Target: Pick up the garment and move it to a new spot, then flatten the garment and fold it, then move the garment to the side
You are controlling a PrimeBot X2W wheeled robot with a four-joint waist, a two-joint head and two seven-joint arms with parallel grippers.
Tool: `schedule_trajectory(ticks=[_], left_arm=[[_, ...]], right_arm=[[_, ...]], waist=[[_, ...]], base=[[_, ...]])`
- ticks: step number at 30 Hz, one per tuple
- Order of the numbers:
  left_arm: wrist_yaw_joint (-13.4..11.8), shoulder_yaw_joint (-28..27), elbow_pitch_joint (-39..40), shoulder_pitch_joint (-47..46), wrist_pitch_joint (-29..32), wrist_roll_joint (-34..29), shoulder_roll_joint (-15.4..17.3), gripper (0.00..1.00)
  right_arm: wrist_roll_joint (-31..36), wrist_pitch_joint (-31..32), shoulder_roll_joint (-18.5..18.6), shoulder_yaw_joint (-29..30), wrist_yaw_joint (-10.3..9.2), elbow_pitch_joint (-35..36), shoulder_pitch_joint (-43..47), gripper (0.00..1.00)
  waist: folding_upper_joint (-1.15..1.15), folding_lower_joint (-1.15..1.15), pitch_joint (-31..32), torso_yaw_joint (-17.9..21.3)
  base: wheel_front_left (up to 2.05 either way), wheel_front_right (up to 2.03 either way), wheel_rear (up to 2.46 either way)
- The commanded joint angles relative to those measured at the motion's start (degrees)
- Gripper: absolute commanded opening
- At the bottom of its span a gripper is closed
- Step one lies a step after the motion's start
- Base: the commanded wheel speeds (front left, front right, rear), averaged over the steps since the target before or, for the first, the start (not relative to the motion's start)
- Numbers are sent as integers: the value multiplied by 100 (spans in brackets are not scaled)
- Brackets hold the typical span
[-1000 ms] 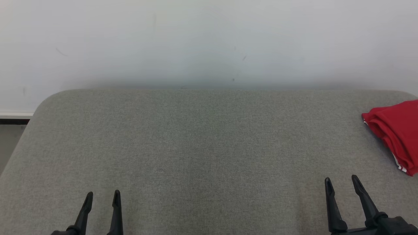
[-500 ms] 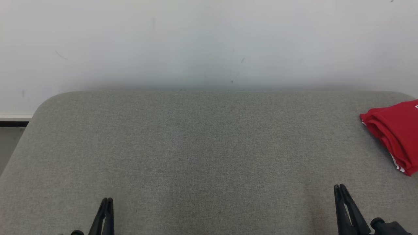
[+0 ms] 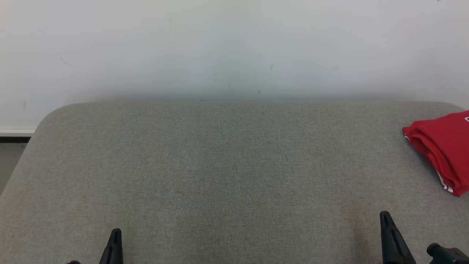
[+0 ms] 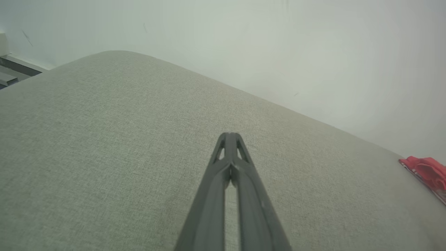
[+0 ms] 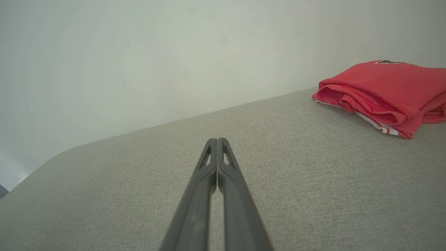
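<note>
At the far left a dark skirting strip (image 3: 14,138) runs along the foot of the white wall (image 3: 234,47), just past the rounded corner of the grey fabric surface (image 3: 220,165). The left gripper (image 3: 116,236) reaches in over the near edge, jaws pressed together on nothing, and well to its right the right gripper (image 3: 385,218) does likewise, jaws together and empty. The folded red garment (image 3: 441,146) lies at the surface's far right, apart from the right gripper, with bare fabric between them.
</note>
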State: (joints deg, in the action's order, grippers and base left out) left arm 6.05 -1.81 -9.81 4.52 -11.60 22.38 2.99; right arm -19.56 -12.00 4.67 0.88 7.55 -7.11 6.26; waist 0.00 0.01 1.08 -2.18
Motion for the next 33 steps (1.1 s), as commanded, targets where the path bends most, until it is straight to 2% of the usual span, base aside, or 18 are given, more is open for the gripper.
schedule_trajectory(ticks=[1, 18, 33], left_arm=[[9, -43, 59, -183, 52, 277, 15, 0], [45, -141, -48, -407, 456, 1834, 10, 0], [66, -219, -132, -570, 761, 2991, 6, 0]], right_arm=[[-290, 51, 30, 22, -1, 56, -161, 0], [-1979, 401, 47, 67, -3, -112, -424, 0], [-3214, 674, 47, 115, -4, -237, -611, 0]], waist=[[0, 0, -2, 3], [0, 0, -19, 36], [0, 0, -35, 64]], base=[[0, 0, 0], [0, 0, 0], [0, 0, 0]])
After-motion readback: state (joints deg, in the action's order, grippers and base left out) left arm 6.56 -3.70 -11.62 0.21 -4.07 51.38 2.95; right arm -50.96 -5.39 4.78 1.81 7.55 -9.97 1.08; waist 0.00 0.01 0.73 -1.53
